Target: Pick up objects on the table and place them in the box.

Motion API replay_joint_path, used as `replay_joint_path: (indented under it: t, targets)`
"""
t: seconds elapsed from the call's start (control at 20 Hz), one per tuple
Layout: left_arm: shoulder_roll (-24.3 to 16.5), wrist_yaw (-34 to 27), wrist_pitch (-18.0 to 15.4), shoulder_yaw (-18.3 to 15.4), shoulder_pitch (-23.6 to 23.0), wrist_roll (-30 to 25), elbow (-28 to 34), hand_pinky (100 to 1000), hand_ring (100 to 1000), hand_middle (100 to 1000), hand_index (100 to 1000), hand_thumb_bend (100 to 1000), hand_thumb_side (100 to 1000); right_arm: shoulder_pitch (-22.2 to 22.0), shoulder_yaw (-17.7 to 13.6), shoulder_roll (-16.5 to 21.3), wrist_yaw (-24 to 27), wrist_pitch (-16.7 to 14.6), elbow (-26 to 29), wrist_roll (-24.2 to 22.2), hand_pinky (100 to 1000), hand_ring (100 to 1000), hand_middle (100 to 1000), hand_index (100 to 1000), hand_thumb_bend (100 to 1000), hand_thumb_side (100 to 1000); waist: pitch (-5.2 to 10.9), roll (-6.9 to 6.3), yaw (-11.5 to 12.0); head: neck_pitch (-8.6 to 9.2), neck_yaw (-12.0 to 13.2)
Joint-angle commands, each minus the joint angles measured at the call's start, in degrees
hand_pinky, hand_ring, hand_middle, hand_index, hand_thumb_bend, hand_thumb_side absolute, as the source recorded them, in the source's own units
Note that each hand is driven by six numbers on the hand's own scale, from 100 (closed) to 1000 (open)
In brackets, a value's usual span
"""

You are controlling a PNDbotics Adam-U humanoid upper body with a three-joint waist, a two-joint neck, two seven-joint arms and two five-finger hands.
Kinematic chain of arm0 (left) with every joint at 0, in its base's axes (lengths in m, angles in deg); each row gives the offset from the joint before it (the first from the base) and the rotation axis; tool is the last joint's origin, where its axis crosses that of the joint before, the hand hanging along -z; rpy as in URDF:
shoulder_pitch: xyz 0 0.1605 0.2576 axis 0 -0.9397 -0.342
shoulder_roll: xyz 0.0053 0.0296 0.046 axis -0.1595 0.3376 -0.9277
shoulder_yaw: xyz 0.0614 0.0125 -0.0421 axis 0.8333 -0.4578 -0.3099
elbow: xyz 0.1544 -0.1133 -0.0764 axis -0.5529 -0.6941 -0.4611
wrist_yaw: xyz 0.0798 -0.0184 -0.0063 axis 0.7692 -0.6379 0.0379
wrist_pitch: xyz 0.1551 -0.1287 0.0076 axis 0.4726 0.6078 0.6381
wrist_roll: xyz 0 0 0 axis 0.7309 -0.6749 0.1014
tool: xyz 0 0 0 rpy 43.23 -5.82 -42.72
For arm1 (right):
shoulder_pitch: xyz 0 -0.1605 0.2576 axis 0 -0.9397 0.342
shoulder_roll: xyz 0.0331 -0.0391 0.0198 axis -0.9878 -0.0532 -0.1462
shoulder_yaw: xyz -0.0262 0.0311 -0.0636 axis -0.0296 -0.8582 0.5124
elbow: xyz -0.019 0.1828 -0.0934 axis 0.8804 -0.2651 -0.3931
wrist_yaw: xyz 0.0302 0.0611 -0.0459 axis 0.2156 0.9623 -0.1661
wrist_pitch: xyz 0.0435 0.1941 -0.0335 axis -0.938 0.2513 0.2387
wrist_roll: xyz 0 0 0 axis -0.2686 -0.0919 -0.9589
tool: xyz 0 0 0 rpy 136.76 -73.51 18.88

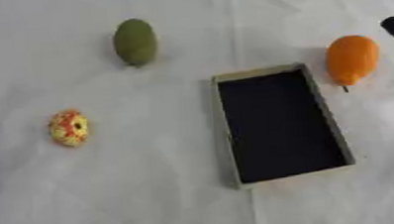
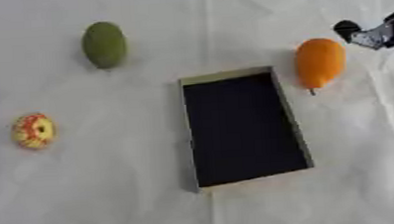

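Right hand (image 2: 377,31) comes in at the upper right edge of the right eye view, a black and silver shape of which only a small part shows, so whether its fingers are spread or curled cannot be told; it holds nothing that can be seen. Just to its left, and slightly lower in the view, lies the orange fruit (image 2: 319,62), apart from the hand but near it, its long axis running roughly from far to near, a thin dark stem pointing toward the near side. That fruit sits just beside the far right corner of the box (image 1: 228,131), which is open, dark inside and empty. The green fruit (image 1: 135,42) lies well to the left on the far side of the white cloth (image 1: 154,196), and the yellow and red round object (image 1: 69,128) lies further left and nearer. No left hand shows in either view. By my reckoning the orange fruit is the right hand's natural first pick, probably approached across its narrow width, then a short carry left into the box.
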State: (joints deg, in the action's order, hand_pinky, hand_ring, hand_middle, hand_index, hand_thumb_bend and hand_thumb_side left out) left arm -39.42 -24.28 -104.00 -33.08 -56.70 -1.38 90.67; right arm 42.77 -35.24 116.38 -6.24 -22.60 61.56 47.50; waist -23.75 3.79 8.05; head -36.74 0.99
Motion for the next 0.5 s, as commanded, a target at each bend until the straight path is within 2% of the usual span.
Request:
replay_joint_path:
  t: [0.05,0.25,0.3,0.35,0.5]
  targets:
    - [-1.05,-0.42,0.04,-0.32,0.19,-0.28,1.03,853,679,717,829,100,567,1.23,-0.30,0.69,-3.21,1.02,-0.73,0.80,919,1000,830,906,100,331,1.36,-0.24,-0.01,0.44,-0.17]
    - [-0.93,-0.53,0.12,-0.32,0.20,-0.43,1.03,853,677,716,828,100,568,1.20,0.52,-0.10,-8.41,1.43,-2.24,2.50,917,1000,834,912,100,367,1.21,-0.33,0.06,0.44,-0.35]
    - [-0.91,-0.56,0.14,-0.30,0.20,-0.48,1.03,853,677,715,828,100,562,1.14,0.71,-0.26,-9.66,1.42,-2.61,2.87,918,1000,833,912,100,330,1.17,-0.35,0.09,0.42,-0.39]
    - [-0.91,-0.58,0.14,-0.28,0.20,-0.56,1.03,853,676,715,828,100,569,1.04,0.88,-0.38,-10.76,1.36,-2.95,3.17,919,1000,832,914,100,382,1.11,-0.37,0.11,0.41,-0.41]
    - [-0.85,-0.68,0.18,-0.27,0.19,-0.76,1.03,853,676,716,827,100,570,0.63,1.16,-0.60,-13.39,0.88,-3.65,3.46,921,1000,831,918,100,406,0.96,-0.40,0.11,0.29,-0.43]
